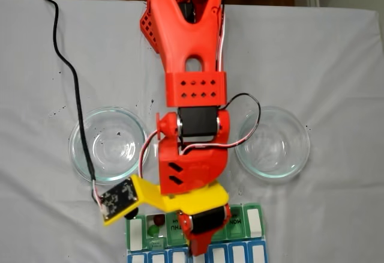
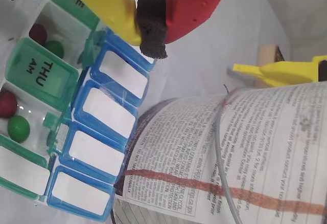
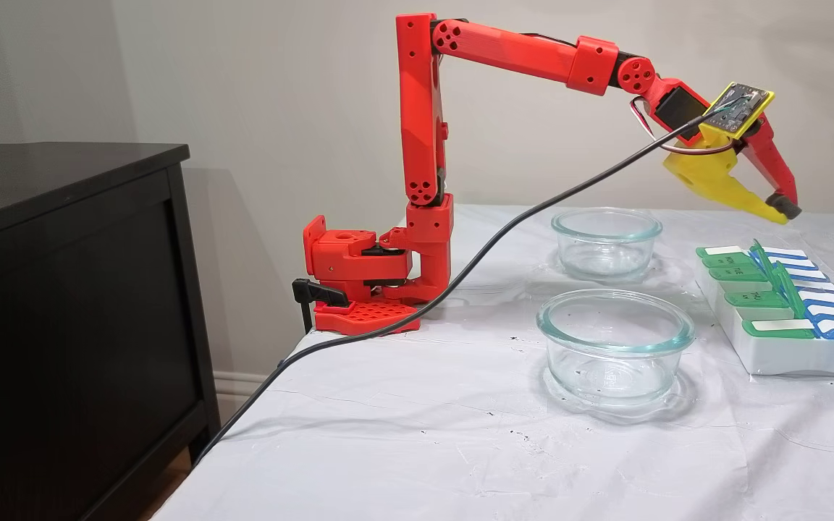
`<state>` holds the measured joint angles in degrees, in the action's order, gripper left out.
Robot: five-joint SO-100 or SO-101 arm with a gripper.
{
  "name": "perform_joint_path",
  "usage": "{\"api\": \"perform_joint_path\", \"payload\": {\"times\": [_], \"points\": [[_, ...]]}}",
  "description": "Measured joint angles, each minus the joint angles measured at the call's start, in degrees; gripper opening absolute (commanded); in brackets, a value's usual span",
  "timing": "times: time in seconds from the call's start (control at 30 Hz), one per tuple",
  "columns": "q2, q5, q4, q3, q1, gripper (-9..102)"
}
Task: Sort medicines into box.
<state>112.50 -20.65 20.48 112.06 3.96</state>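
Observation:
The box (image 3: 786,358) is a flat pill organiser with green and blue lids at the table's far end from the arm's base. In the wrist view two of its compartments beside the THU lid (image 2: 38,75) stand open. One holds a dark red medicine (image 2: 38,32) and a green one (image 2: 54,48). The other holds a red ball (image 2: 6,103) and a green ball (image 2: 19,128). My gripper (image 3: 784,210) hangs above the box with its jaws shut. Its yellow and red fingers meet on a black foam pad (image 2: 152,27), and I see no ball there. From above, the gripper (image 1: 198,249) covers the box's middle.
Two clear glass dishes (image 1: 108,144) (image 1: 273,142) stand either side of the arm, and both look empty. A black cable (image 1: 75,89) trails over the left dish. Printed paper (image 2: 230,157) lies past the box. A black cabinet (image 3: 69,289) stands off the table's end.

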Motion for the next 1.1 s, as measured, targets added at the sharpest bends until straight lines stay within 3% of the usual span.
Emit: {"api": "perform_joint_path", "payload": {"times": [0.67,1.1], "points": [[-6.6,-2.6,3.0,0.9,0.9,0],[-8.1,-4.0,18.5,-3.2,3.0,0]]}}
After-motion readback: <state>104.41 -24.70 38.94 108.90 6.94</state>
